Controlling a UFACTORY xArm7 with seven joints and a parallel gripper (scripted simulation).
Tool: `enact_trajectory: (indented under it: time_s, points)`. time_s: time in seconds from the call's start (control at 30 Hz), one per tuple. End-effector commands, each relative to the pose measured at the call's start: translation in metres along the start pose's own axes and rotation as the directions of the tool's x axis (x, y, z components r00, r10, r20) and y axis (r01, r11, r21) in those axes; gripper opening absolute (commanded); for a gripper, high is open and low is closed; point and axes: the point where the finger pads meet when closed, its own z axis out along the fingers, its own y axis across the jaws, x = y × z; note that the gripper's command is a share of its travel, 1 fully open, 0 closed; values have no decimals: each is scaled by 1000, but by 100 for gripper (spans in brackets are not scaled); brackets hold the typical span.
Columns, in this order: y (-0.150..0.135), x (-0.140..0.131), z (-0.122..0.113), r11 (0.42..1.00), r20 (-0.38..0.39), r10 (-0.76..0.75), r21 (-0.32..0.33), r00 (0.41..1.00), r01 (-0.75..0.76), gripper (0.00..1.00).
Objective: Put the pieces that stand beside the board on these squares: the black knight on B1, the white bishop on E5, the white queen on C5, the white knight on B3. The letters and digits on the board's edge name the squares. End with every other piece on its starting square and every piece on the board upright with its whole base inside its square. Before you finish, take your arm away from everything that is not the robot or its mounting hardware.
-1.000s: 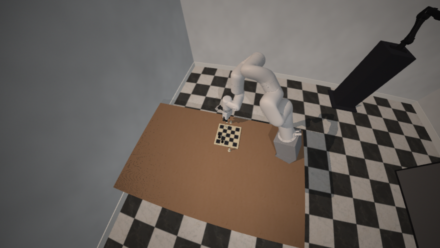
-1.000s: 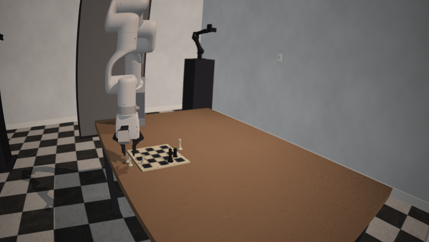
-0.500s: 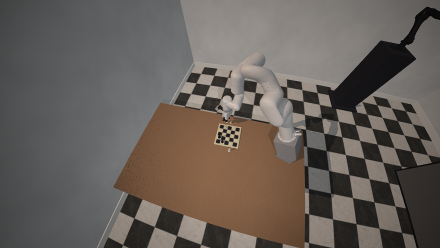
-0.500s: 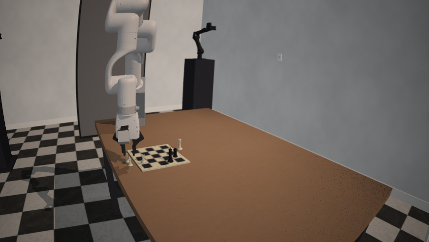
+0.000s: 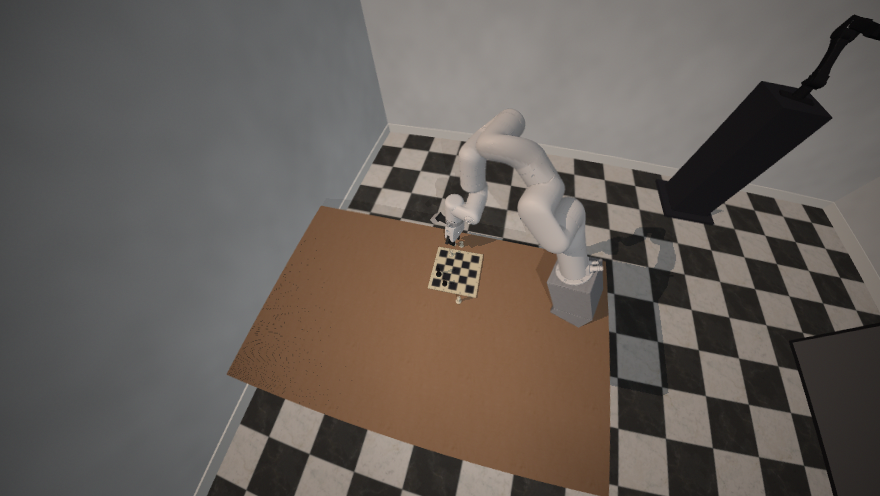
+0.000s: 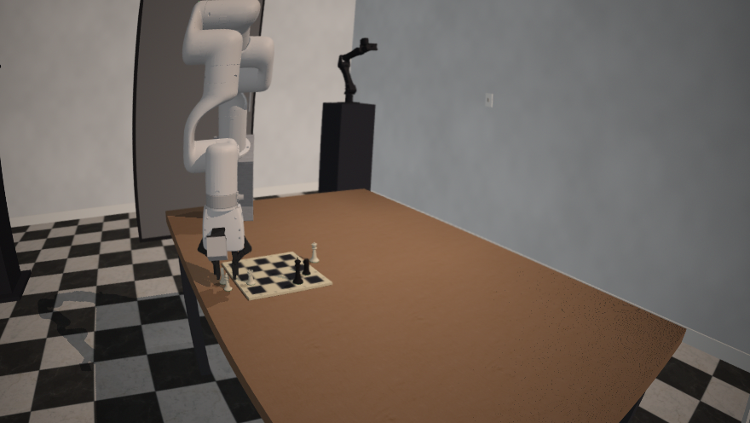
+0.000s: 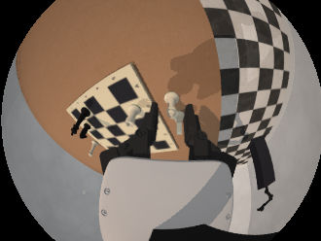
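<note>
The small chessboard (image 5: 456, 271) lies on the brown table near its far edge. My gripper (image 6: 224, 270) hangs low just off the board's near-left edge. Its fingers stand partly open and straddle a small white piece (image 7: 171, 100) that stands on the table beside the board; it also shows in the exterior view (image 6: 227, 286). I cannot tell its kind, or whether a second white piece stands right behind it. Another white piece (image 7: 133, 113) stands on the board next to the left finger. Two black pieces (image 6: 297, 271) (image 6: 306, 266) stand together on the board. A taller white piece (image 6: 314, 252) stands beside the board's far edge.
The table edge (image 6: 181, 263) runs close behind the gripper, with checkered floor below. The arm's base (image 5: 576, 298) stands at the table's side. A black pedestal with another arm (image 6: 346, 147) stands by the wall.
</note>
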Motion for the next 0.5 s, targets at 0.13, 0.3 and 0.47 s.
enact_trajectory:
  time_s: [0.13,0.3,0.47]
  points:
    - [0,2,12,1000,-4,0,-1,1000,0,37]
    - [0,2,17,1000,-4,0,-1,1000,0,37]
    - [0,2,18,1000,-4,0,-1,1000,0,37]
